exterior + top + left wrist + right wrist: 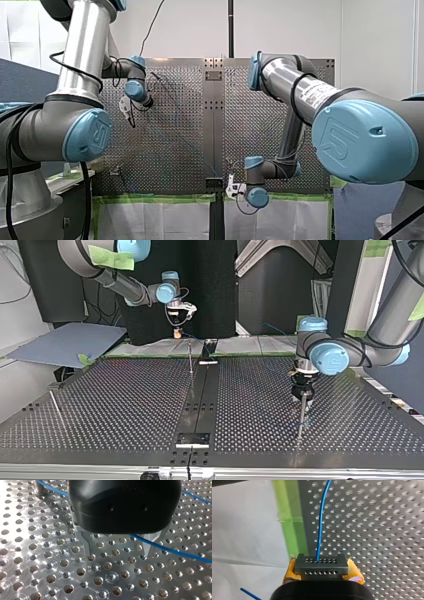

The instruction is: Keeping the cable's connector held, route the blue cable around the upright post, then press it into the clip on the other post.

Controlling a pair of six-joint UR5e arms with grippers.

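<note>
At the top view's left, past the perforated table's (pixel 125 405) far edge: my right arm reaches out, wrist turned down, right gripper (pixel 322 570) hanging above the white sheet (pixel 244 530) and green tape (pixel 290 517) strip. Right wrist view: yellow pads (pixel 354 571) clamped on both sides of the grey connector (pixel 321 563), a block with two rows of small holes. From one hole in the row farther from the gripper the blue cable (pixel 320 527) runs ahead, beside the tape's edge, over the table.

Top view's right: my left arm bent, wrist vertical, left gripper (pixel 117 552) pointing straight down beside a thin upright post (pixel 301 415), low over the plate. Left wrist view: metal fingers (pixel 86 543) spread apart, gripping nothing, tips near the plate. The cable passes under the gripper body and slants across the gap, crossing by one finger; whether it touches that finger cannot be told. A second thin post (pixel 190 359) stands by the table's middle strip, apart from both grippers.
</note>
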